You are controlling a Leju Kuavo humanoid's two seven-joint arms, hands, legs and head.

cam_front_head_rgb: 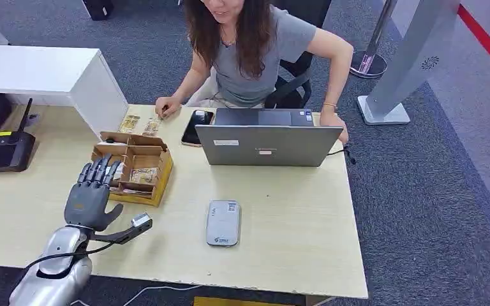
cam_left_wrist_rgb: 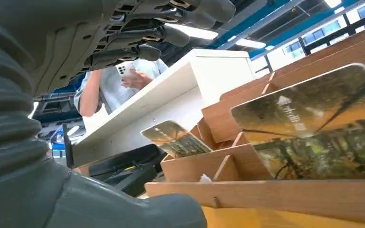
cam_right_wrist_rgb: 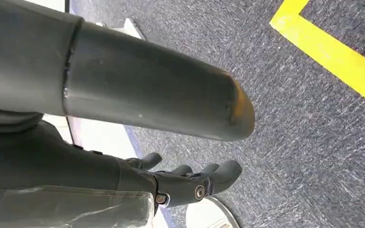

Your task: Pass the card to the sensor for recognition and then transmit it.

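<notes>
In the head view the left hand (cam_front_head_rgb: 90,194) hovers at lower left with fingers spread, holding nothing, its fingertips over the near edge of the wooden box (cam_front_head_rgb: 134,167) on the counter (cam_front_head_rgb: 287,223). A card (cam_front_head_rgb: 143,175) stands inside that box. The sensor (cam_front_head_rgb: 223,222) lies bottom centre. The right hand (cam_right_wrist_rgb: 190,178) hangs over carpet, empty, fingers loosely extended.

You're at an office reception desk: a pale desk (cam_front_head_rgb: 281,242) on grey carpet (cam_front_head_rgb: 434,191), a person (cam_front_head_rgb: 255,44) seated at twelve o'clock behind a laptop (cam_front_head_rgb: 265,145), a phone (cam_front_head_rgb: 196,126) beside it, a router (cam_front_head_rgb: 0,150) at nine o'clock, and a stanchion (cam_front_head_rgb: 373,48) at two o'clock.
</notes>
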